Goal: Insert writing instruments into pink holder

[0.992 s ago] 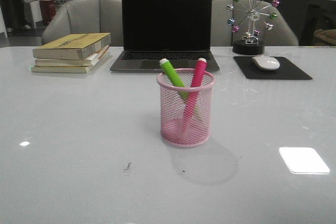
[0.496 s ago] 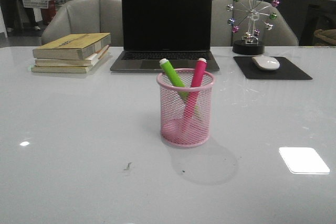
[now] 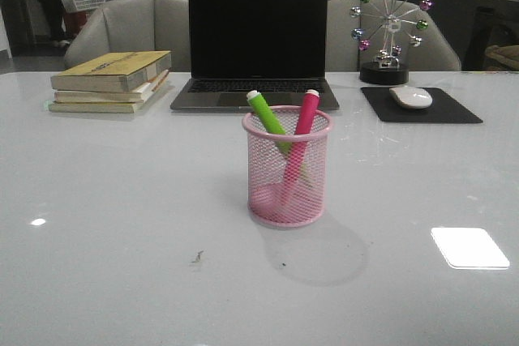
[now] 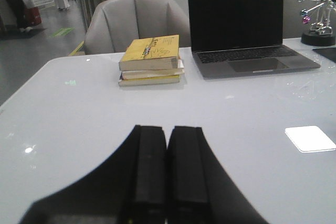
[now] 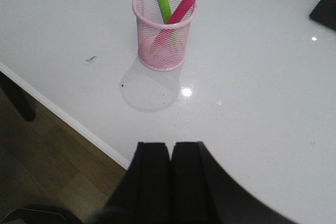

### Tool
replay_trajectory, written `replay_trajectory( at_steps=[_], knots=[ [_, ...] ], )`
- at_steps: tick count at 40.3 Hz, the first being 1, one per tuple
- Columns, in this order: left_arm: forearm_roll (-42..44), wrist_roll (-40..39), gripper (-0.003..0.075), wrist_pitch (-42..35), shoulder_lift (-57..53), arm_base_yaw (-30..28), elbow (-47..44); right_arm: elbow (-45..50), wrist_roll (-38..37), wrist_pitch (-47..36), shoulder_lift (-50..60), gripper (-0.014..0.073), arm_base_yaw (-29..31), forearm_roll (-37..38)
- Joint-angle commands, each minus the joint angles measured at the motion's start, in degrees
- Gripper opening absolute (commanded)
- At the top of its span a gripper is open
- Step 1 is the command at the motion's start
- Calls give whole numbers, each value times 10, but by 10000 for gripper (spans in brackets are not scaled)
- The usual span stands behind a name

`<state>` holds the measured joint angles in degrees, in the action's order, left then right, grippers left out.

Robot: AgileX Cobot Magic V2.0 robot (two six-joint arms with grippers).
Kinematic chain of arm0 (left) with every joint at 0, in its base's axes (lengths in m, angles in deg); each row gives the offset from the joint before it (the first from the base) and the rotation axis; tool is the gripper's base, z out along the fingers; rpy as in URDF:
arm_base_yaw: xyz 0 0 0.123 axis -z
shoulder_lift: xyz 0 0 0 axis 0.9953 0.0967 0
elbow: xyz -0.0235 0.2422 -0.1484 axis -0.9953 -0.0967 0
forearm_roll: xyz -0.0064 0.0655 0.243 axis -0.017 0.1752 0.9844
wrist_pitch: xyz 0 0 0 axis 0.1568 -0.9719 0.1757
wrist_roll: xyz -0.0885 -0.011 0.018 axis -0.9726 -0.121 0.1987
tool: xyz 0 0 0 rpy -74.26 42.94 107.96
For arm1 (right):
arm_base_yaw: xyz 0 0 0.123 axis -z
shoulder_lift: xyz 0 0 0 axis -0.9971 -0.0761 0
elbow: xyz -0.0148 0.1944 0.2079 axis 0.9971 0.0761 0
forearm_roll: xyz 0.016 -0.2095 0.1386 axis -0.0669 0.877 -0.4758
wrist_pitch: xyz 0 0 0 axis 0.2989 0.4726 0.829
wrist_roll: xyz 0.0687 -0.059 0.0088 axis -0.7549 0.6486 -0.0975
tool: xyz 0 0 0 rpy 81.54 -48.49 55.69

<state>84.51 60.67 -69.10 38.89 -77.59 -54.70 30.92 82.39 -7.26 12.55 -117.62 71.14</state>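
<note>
Nothing on the table has moved; only a background person with a basket shifted. Left gripper closed, empty. Green marker leans left in the pink holder, pink marker leans right. Right gripper closed, empty.

Glossy white table with pink holder, laptop, books, mouse pad, ornament.
</note>
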Motion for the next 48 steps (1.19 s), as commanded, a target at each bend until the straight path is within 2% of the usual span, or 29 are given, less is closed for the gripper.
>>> replay_trajectory(
  at_steps=[1, 12, 48],
  knots=[
    [-15, -5, 91, -65, -12, -7, 3, -15, 4, -42, -1, 57, 2, 8],
    [-28, -5, 91, -120, -12, 6, -18, -15, 4, -42, -1, 57, 2, 8],
    [-17, -21, 91, -123, -12, 5, -18, -15, 4, -42, -1, 57, 2, 8]
  ],
)
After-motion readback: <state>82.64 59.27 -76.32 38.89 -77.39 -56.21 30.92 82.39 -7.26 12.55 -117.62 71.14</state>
